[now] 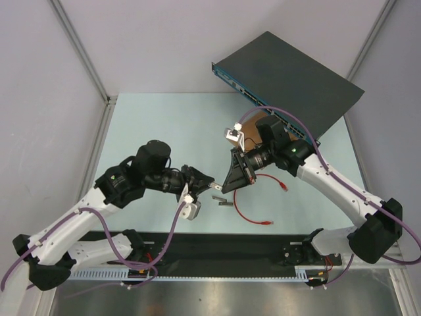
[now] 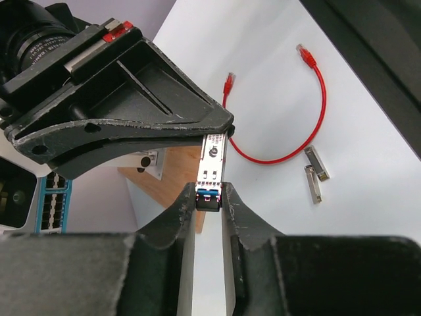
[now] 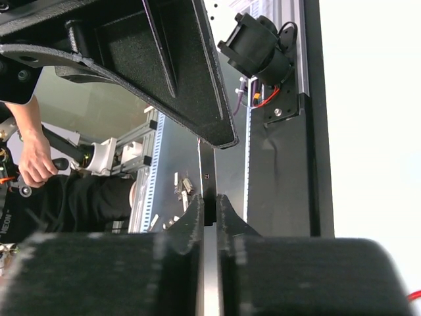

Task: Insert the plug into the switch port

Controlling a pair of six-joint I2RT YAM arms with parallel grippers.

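The plug is a small silver module with a blue end, held in the air between both arms. My left gripper is shut on its blue end. My right gripper is shut on its other end; its black fingers show in the left wrist view. In the top view the two grippers meet over the table's middle, left and right. The switch is a dark flat box at the far right, its port row facing the arms.
A red cable loops on the table in front of the right arm. Two spare silver modules lie under the grippers. A wooden block stands by the switch front.
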